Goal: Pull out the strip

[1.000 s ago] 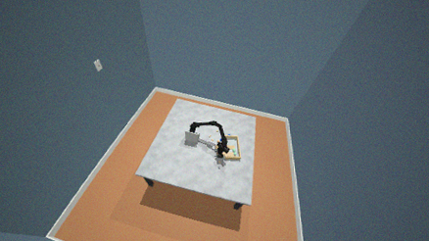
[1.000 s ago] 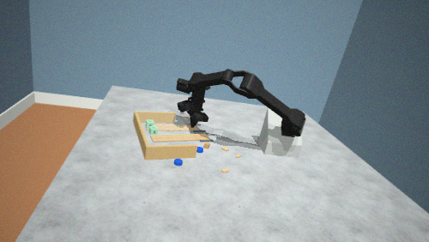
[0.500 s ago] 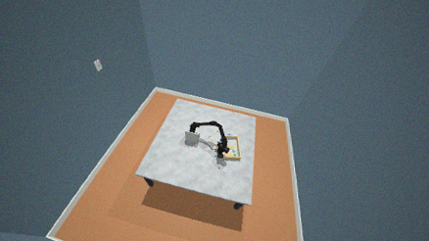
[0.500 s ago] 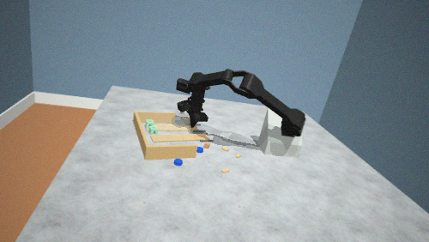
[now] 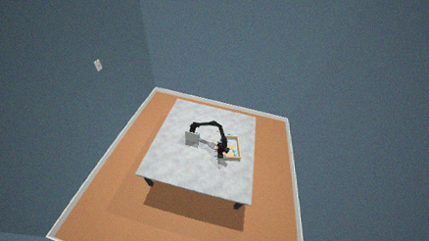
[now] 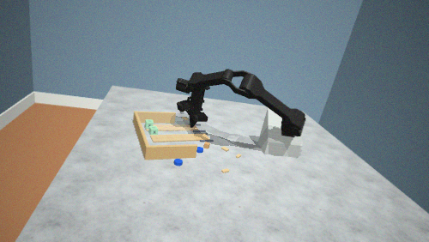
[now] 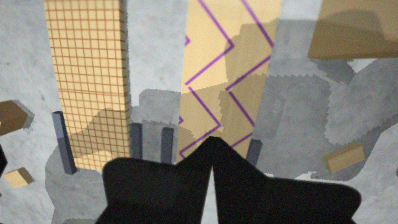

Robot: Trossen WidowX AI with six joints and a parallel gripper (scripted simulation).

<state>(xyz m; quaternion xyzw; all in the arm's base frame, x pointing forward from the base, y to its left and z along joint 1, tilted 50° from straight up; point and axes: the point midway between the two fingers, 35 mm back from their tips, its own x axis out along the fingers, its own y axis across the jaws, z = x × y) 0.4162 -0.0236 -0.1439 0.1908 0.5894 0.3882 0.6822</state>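
Note:
A strip with purple zigzags point(image 7: 207, 65) point(image 6: 165, 128) and a strip with a brown grid point(image 7: 90, 55) point(image 6: 178, 138) lie side by side, reaching out of the open side of a wooden tray. Two green cubes point(image 6: 148, 124) point(image 6: 153, 130) are at the strips' far ends. The farther cube appears at the zigzag strip's end, the nearer one between the strips. Their marks are too small to read here. My gripper point(image 7: 213, 142) point(image 6: 193, 124) is shut and empty, pointing down above the near part of the zigzag strip.
The tray wall point(image 6: 169, 152) point(image 7: 355, 30) surrounds the cubes on three sides. Dark guide bars point(image 7: 64, 142) point(image 7: 167, 145) flank the strips' near ends. Blue discs point(image 6: 178, 162) point(image 6: 200, 149), an orange block point(image 6: 207, 145) point(image 7: 14, 117) and small wooden pieces point(image 6: 225, 171) point(image 7: 344, 158) lie around.

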